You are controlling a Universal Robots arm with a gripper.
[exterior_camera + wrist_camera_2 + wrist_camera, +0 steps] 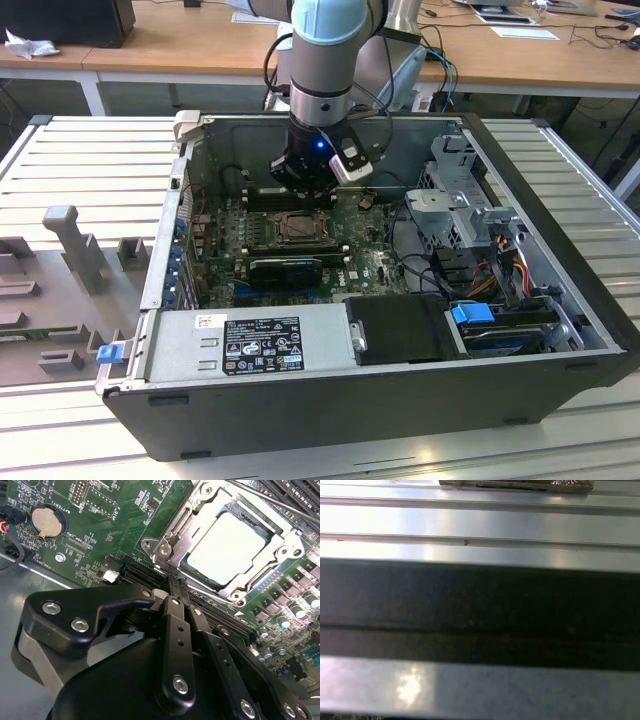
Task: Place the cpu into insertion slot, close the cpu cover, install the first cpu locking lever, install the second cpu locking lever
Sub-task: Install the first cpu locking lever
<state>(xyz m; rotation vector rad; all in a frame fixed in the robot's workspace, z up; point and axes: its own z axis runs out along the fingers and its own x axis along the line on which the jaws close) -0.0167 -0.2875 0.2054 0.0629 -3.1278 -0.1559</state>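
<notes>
The cpu, a pale silvery square, lies flat in the insertion slot on the green board. The cpu cover, a silver frame, lies down around the chip. A thin metal lever rod runs along the socket's far side. My gripper is shut, its black fingers pressed together, with the tips at the socket's corner beside a screw. Nothing shows between them. In the exterior view the gripper hangs low inside the open computer case, just behind the insertion slot.
Case walls ring the board. A power supply sits along the front, with a drive cage and cables at the exterior view's right. Black slots and a coin battery lie near the fingertips. A grey fixture stands outside the case.
</notes>
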